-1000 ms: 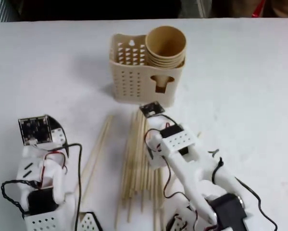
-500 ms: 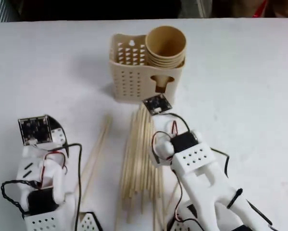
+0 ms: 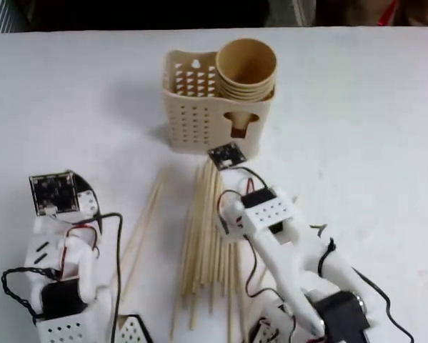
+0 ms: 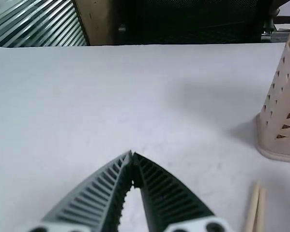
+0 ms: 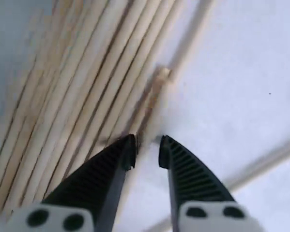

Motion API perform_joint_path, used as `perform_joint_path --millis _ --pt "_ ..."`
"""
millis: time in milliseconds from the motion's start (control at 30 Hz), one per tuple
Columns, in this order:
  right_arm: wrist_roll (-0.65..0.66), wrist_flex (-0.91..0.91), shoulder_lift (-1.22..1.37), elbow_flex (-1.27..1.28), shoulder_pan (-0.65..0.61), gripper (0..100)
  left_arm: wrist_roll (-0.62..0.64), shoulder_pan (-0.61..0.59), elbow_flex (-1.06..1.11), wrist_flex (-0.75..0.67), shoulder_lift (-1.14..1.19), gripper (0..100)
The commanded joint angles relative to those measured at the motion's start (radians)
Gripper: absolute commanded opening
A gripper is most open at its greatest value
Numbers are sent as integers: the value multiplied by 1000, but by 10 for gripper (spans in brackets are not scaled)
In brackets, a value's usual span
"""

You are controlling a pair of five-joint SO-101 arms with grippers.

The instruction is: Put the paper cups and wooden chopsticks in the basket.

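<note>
A cream, perforated basket (image 3: pixel 199 121) stands upright on a white table (image 3: pixel 356 128), toward the far edge. A stack of tan paper cups (image 3: pixel 246 68) sits inside the basket at one end, rims rising above its wall; the rest of the basket's opening is free. On the arms' side of the basket, a fanned bundle of wooden chopsticks (image 3: pixel 203 236) lies flat on the table, its nearest tips just short of the basket's base. A few stray chopsticks (image 3: pixel 143 225) lie beside the bundle, slightly apart from it, on the side away from the cups. The right gripper (image 5: pixel 147 147) is down at the bundle's outer edge, on the cup side of the basket, its jaws a little apart with one stick running toward the gap; whether they touch it cannot be told. The left gripper (image 4: pixel 132 157) is well back from the basket above bare table, jaws pressed together on nothing. Wide bare table surrounds the basket on both sides.
</note>
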Motion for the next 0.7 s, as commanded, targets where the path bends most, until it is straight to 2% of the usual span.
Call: perform_joint_path --millis 0,267,400,667 --pt "-8 -5 15 -37 56 129 -12 -8 3 -12 -10 24" --pt "-8 38 51 -40 22 127 -18 -8 20 -35 -10 24" --pt "-74 31 53 -38 -10 127 -18 -8 21 -35 -10 24" --pt "-83 28 147 -46 -30 125 -18 -8 21 -35 -10 24"
